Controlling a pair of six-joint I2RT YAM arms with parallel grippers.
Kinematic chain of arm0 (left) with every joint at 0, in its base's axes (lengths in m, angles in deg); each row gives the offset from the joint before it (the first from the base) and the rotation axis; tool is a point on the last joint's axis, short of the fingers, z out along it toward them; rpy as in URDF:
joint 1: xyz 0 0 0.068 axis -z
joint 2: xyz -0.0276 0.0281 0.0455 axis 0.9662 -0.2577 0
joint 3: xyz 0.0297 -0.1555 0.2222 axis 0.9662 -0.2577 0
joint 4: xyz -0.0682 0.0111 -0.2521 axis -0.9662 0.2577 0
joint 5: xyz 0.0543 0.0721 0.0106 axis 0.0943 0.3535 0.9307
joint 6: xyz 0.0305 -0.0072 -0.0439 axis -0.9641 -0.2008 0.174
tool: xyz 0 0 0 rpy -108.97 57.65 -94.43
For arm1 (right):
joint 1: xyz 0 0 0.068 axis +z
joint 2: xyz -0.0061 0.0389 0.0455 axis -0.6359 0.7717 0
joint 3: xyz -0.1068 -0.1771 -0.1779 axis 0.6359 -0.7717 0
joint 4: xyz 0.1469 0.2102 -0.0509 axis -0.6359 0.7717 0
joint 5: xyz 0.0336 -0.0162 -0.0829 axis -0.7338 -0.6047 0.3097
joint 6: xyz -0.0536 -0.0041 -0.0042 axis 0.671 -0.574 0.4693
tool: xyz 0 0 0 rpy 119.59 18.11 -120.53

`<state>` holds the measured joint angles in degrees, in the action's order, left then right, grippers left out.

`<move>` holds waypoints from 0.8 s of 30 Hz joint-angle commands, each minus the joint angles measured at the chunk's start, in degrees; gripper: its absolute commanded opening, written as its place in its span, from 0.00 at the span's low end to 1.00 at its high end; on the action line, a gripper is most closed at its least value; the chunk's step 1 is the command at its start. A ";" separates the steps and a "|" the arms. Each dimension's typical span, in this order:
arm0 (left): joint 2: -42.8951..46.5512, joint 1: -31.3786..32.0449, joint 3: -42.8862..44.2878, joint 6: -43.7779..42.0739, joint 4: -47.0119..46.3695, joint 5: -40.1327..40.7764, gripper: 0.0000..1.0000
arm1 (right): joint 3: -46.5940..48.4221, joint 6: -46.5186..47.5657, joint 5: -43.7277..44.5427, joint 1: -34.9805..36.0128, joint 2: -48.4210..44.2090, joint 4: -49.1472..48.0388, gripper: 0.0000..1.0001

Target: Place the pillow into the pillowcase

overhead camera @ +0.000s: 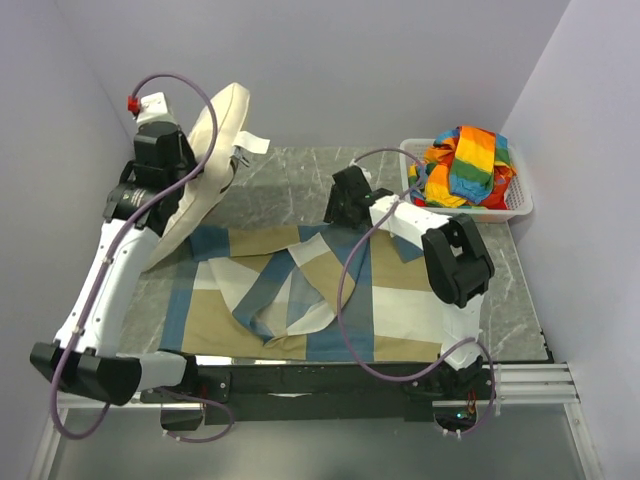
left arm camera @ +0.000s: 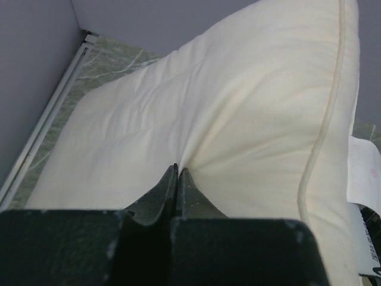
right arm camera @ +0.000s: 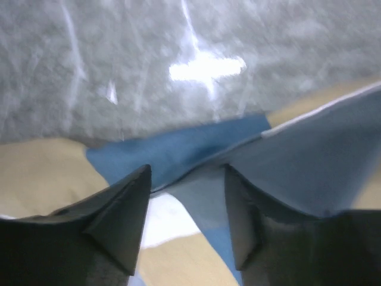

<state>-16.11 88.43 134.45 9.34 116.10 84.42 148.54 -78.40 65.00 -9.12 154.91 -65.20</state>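
Observation:
The cream-white pillow (overhead camera: 215, 135) hangs tilted off the table at the back left, held by my left gripper (overhead camera: 200, 172). In the left wrist view those jaws (left arm camera: 177, 170) are shut on a pinch of the pillow (left arm camera: 208, 107), whose seam runs down the right. The pillowcase (overhead camera: 300, 290), in blue, tan and off-white blocks, lies rumpled across the table. My right gripper (overhead camera: 335, 215) is low at its far edge. In the right wrist view the right gripper (right arm camera: 187, 173) stands open astride a raised blue fold of the pillowcase (right arm camera: 178, 149).
A white basket (overhead camera: 520, 200) at the back right holds a rainbow-striped cloth (overhead camera: 465, 165). Bare marble tabletop (overhead camera: 300, 170) shows behind the pillowcase. Grey walls close in on the left, back and right.

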 commanded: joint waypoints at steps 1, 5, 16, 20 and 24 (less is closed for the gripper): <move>8.02 -0.27 0.38 -1.24 -0.96 1.98 0.01 | 6.26 -0.97 -1.24 -0.92 3.22 1.55 0.29; 12.42 -0.36 -1.90 -0.36 1.23 1.45 0.01 | 11.42 -1.33 -4.40 -3.30 6.11 2.51 0.00; 24.82 -0.36 -11.74 2.45 5.01 -0.40 0.01 | 10.31 11.99 -4.67 -2.60 1.56 1.73 0.36; 26.23 -0.36 -12.98 2.80 4.93 -0.13 0.01 | 5.48 22.30 -4.40 2.13 -1.87 -0.37 0.47; 26.67 -0.36 -13.33 3.51 4.23 -1.18 0.01 | 3.36 30.47 -2.21 7.32 -2.76 -1.17 0.49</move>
<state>9.16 88.26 120.74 11.68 125.35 83.48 153.44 -59.80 60.81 -6.52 155.26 -63.43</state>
